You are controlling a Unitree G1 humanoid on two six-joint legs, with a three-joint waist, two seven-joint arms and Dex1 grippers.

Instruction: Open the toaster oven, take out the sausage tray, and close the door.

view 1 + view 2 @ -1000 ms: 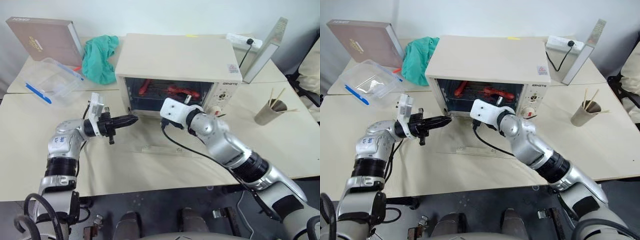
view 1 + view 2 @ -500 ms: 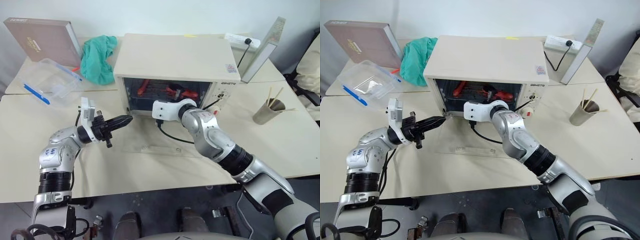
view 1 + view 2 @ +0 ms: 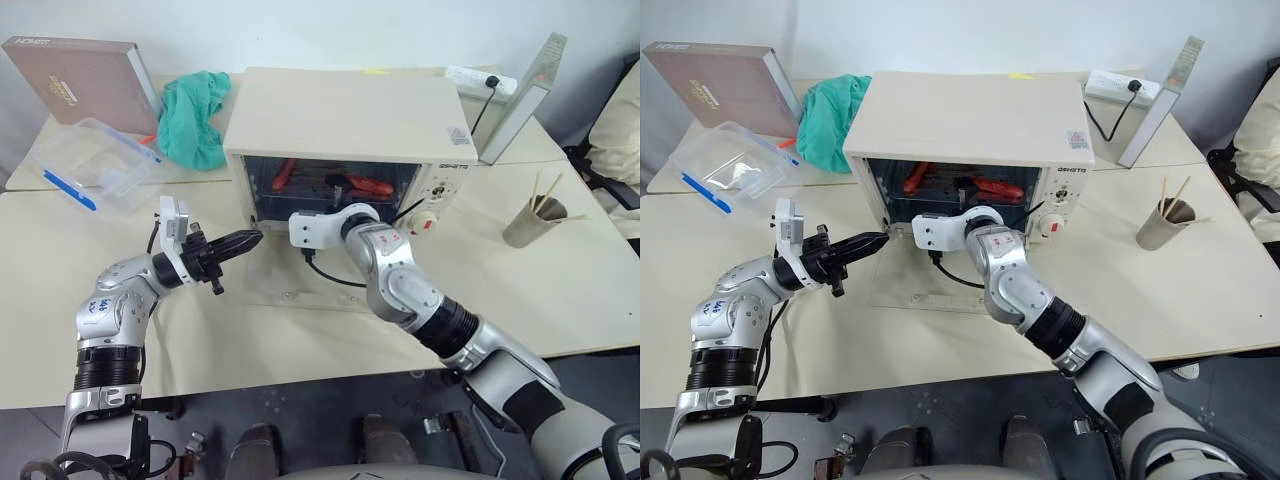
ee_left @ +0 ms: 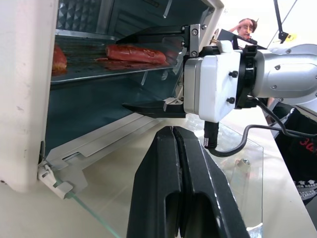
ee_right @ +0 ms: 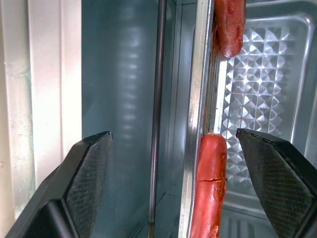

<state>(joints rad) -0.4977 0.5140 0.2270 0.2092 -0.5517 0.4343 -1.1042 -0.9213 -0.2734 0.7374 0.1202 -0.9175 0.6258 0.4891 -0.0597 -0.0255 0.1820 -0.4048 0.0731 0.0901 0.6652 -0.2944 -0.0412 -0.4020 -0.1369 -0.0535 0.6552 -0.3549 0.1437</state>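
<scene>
On the cream counter (image 3: 560,290), the toaster oven (image 3: 345,115) is the landmark for all else. It stands at the middle rear, its cavity facing the robot and its control knobs on the right of its front. The door (image 3: 320,290) is swung fully down and lies flat on the counter just before the oven, a clear glass panel with its bar handle at the near edge. Inside the cavity, the sausage tray (image 5: 257,99) sits on its rack, shiny and ridged, with red sausages (image 3: 370,185) lying on it.

Left of the oven lie a green cloth (image 3: 195,115), a brown box (image 3: 75,75) and a clear plastic container with blue trim (image 3: 85,165). Right of the oven stand a paper cup with wooden sticks (image 3: 530,225) and a white power strip (image 3: 480,78).

At the oven's mouth, the right gripper (image 4: 158,67) reaches into the cavity, its fingers spread wide, one finger above the tray's near edge and the other below it, neither yet pressing on the metal as far as the wrist views show. The left gripper (image 3: 245,240) hovers just off the oven's left front corner, above the open door, its fingers pressed together and holding nothing.
</scene>
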